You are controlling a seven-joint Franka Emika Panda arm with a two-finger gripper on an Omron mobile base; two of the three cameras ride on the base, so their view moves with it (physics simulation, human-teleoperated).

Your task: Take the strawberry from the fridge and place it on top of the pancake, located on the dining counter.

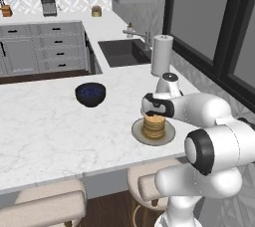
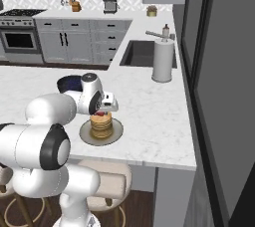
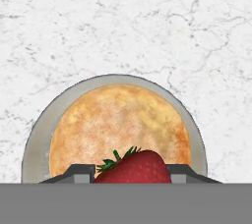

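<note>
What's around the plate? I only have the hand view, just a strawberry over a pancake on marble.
Observer: A dark blue bowl sits on the dining counter beyond the plate, apart from it.
Operator: Is that one pancake or several?
Observer: A stack; the right base view shows several layers of pancake on the plate.
Operator: Where's the strawberry relative to the stack?
Observer: The strawberry sits at the stack's top, between the fingers of the claw; I cannot tell whether it touches the pancake.
Operator: Anything tall nearby?
Observer: A paper towel roll stands upright next to the sink, well past the plate.
</note>
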